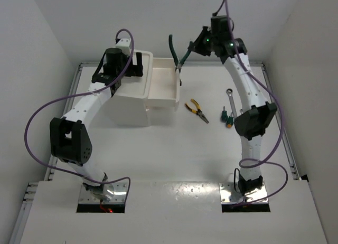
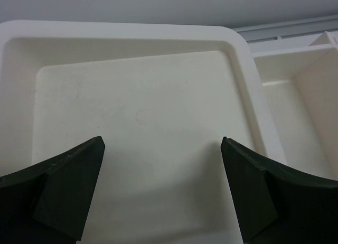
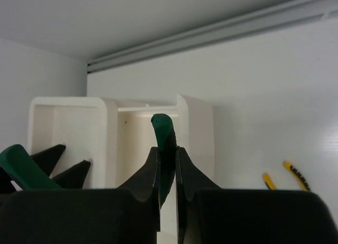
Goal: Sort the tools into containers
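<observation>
Right fingers (image 3: 145,183): clamped narrow on green-handled pliers (image 1: 173,49), held aloft over rim of open drawer (image 1: 161,88) of white drawer unit (image 1: 129,104). Left fingers (image 2: 68,175): spread wide, holding nothing, above top tray (image 2: 137,48). On counter (image 1: 174,149): yellow-handled pliers (image 1: 196,111), wrench (image 1: 231,97), screwdrivers (image 1: 229,120).

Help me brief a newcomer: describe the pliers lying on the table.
Start at the white plastic drawer unit, its drawer pulled open rightward. Just right of that drawer lie the yellow-handled pliers, the only yellow tool; the silver wrench and green screwdrivers lie farther right.
</observation>
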Tool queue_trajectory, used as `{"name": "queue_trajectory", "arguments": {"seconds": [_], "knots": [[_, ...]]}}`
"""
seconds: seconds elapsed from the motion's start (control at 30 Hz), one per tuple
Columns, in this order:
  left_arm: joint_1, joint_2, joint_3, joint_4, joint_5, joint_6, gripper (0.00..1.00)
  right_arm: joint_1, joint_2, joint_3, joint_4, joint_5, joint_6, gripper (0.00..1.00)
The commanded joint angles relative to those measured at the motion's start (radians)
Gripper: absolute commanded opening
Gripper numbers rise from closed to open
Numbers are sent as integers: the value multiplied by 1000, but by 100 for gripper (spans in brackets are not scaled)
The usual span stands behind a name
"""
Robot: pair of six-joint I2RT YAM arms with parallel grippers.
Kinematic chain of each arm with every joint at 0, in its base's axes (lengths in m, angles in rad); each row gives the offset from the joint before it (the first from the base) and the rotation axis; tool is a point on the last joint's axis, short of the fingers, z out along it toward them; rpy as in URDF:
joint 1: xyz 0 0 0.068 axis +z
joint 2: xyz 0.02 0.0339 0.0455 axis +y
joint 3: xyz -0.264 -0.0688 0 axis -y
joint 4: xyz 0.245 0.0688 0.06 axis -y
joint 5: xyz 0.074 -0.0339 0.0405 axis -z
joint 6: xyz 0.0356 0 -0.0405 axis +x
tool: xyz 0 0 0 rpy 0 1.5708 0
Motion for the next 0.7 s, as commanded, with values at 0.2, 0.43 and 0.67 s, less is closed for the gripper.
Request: {"name": "queue_trajectory", "arguments": {"seconds": [0.2, 0.43, 0.67], "knots": [[-11, 35, -99, -304, 7, -56, 100, 119, 59, 23, 138, -46, 168, 0], [-11, 25, -99, -295, -2, -46, 100, 179, 80, 12, 45, 174, 57, 0], [-11, 16, -119, -295, -2, -46, 100, 299, 71, -3, 102, 419, -391, 0]]}}
